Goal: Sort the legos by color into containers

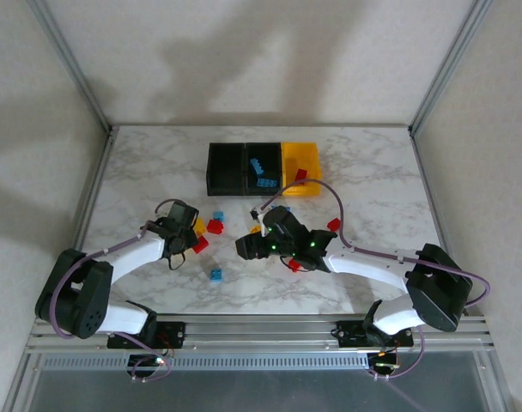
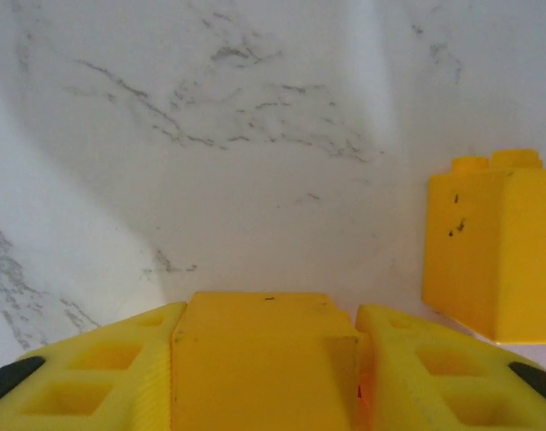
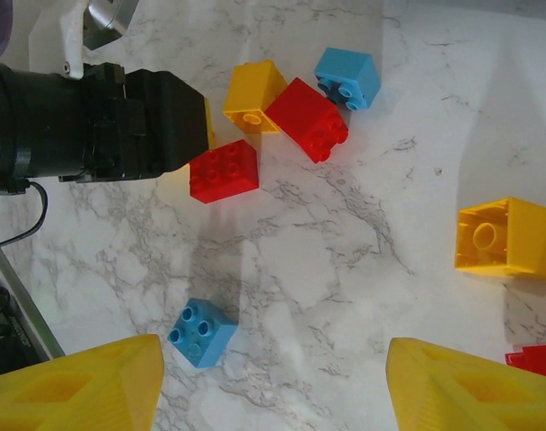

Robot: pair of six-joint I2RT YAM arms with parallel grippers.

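Bottom of the left wrist frame: our left gripper [image 2: 268, 314] clamps a yellow brick [image 2: 264, 359]. We should lift it straight up, clear of the second yellow brick [image 2: 497, 256] at right, then carry it to the empty black bin [image 1: 302, 154] at upper centre overhead. Our right gripper [image 3: 273, 377] hangs open and empty

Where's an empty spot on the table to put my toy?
Bare marble left of the black bins, right of the yellow bin, and near the front edge below the lone blue lego. Crowded: the middle, where the other legos bunch up.
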